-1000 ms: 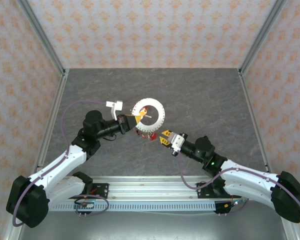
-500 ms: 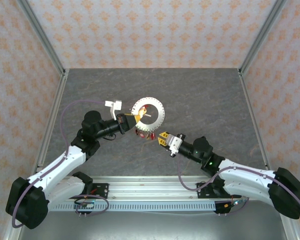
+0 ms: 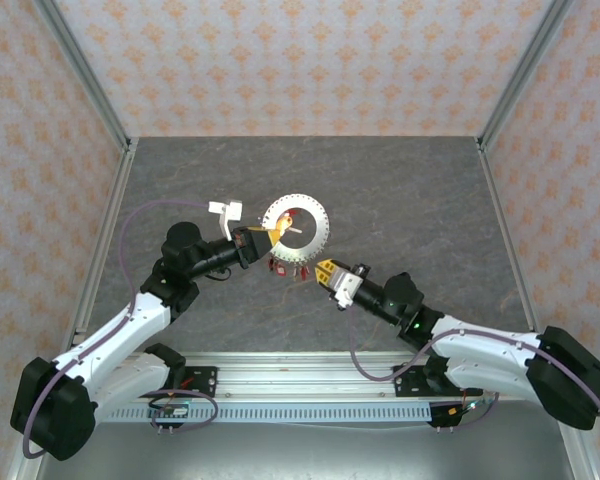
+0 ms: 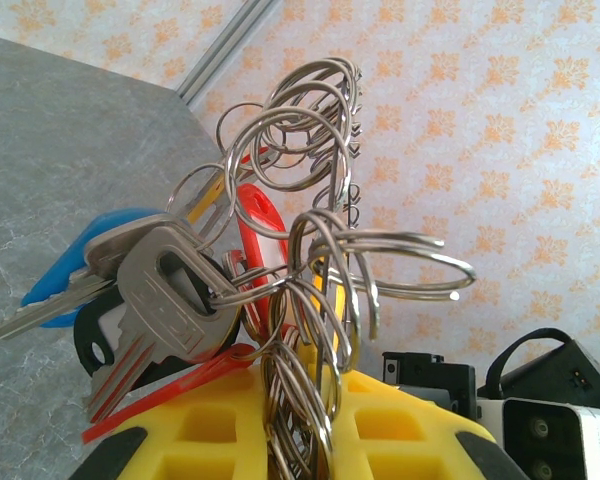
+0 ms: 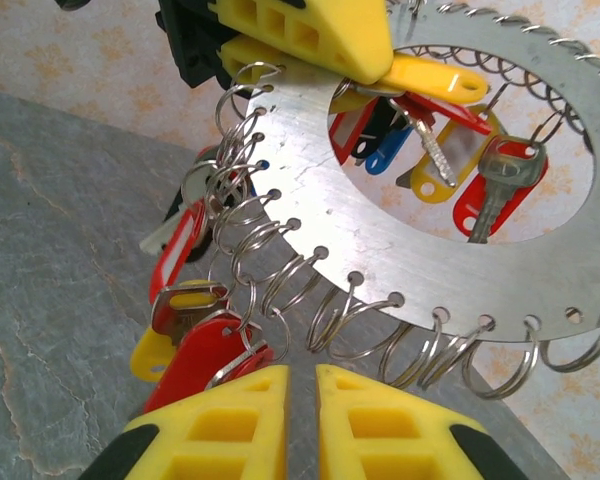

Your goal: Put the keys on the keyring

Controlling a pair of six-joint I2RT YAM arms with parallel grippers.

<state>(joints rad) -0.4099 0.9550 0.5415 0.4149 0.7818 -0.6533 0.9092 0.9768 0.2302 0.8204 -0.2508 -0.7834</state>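
The keyring is a pale metal disc with a wide hole, held up over the table's middle. My left gripper is shut on its left rim. In the left wrist view the split rings rise from between the yellow fingers, with keys on red, blue and yellow tags hanging left. My right gripper sits just below the disc. Its fingers are nearly together with nothing between them, beside a red-tagged key and under the rim's rings. More keys hang in the hole.
Both arms reach in over the dark grey table. Metal posts and patterned walls close in the back and both sides. A rail runs along the near edge by the arm bases.
My right gripper has barely moved, but its fingers have drawn closer together. The left gripper and disc have stayed put.
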